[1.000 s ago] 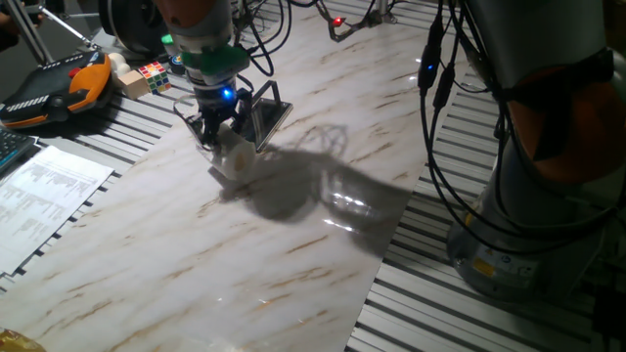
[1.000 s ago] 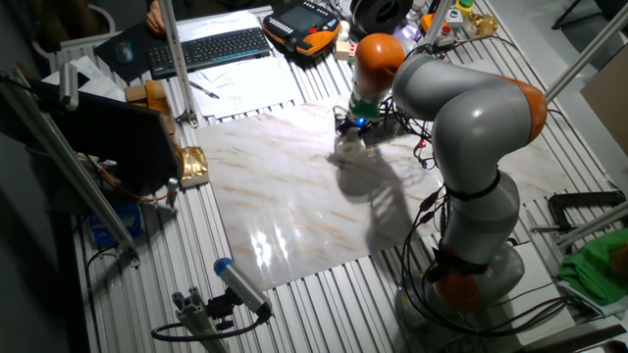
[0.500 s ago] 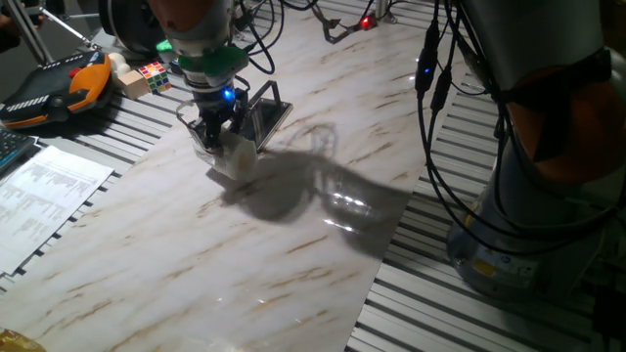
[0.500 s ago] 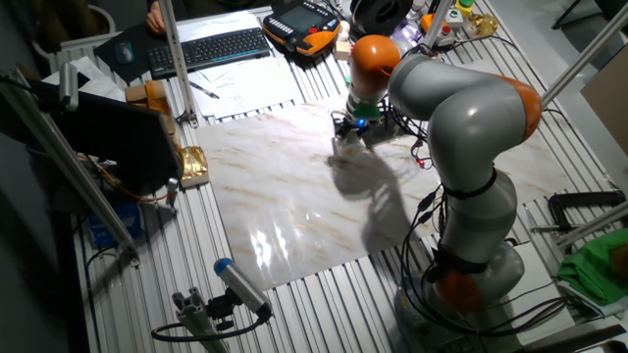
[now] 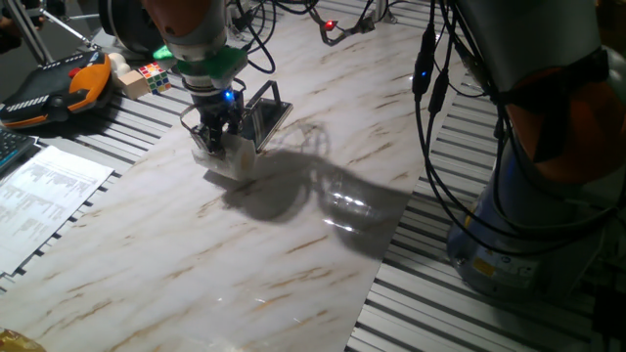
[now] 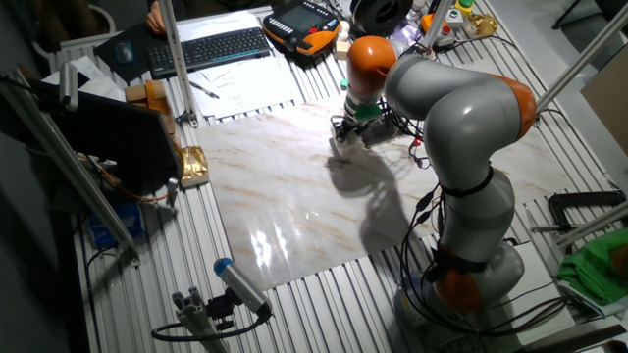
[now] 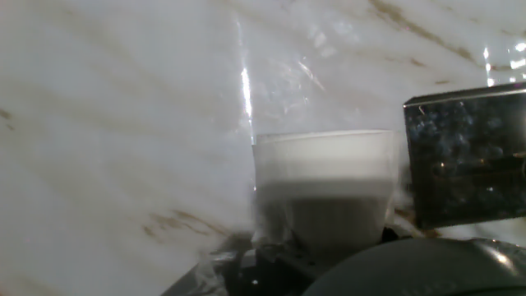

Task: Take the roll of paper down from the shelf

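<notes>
The roll of paper (image 5: 231, 159) is a small white cylinder held between the fingers of my gripper (image 5: 217, 140), low over the marble tabletop (image 5: 293, 235). I cannot tell whether it touches the top. The shelf (image 5: 265, 111), a small dark metal-framed rack, stands just behind and to the right of the roll. In the other fixed view the gripper (image 6: 344, 134) with the roll (image 6: 340, 143) is left of the shelf (image 6: 378, 127). The hand view shows the roll (image 7: 320, 177) close up, with the shelf (image 7: 464, 164) at its right.
An orange-and-black handheld pendant (image 5: 54, 88), a coloured cube (image 5: 154, 73) and printed papers (image 5: 44, 191) lie left of the marble top. Cables (image 5: 435, 147) hang at the right by the arm's base (image 5: 548, 196). A keyboard (image 6: 211, 47) lies at the far side.
The gripper has turned a little with the roll in it, no farther from the shelf. The shelf has not moved.
</notes>
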### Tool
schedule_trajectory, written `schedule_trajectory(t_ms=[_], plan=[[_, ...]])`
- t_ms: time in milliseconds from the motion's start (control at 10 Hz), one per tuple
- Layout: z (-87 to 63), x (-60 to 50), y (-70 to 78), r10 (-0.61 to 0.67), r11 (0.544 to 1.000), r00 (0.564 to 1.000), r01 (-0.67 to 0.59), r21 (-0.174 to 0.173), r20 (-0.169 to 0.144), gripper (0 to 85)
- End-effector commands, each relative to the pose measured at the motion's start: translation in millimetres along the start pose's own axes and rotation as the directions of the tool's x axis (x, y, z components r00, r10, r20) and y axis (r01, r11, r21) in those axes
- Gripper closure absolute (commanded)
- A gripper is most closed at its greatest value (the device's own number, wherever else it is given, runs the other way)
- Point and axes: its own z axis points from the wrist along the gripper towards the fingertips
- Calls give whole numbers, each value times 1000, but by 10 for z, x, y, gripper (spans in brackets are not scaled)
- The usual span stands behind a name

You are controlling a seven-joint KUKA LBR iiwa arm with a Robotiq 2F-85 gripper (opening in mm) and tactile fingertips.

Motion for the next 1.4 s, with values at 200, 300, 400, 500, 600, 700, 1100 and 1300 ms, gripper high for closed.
schedule_trajectory(t_ms=[200, 300, 400, 500, 600, 700, 1100, 1300], plan=[[53, -20, -8, -1, 1000, 1000, 1, -5, 8, 843], [52, -20, -7, 0, 1000, 1000, 0, -6, 9, 843], [55, -20, -4, 1, 1000, 1000, 0, -8, 14, 843], [66, -21, -4, 2, 1000, 1000, -2, -6, 16, 820], [84, -20, 1, 2, 1000, 1000, -2, 1, 25, 717], [114, -15, 12, 9, 1000, 999, -10, 7, 37, 617], [136, -1, 28, 42, 999, 997, -43, 15, 57, 160], [110, 5, 29, 59, 998, 996, -60, 16, 67, 93]])
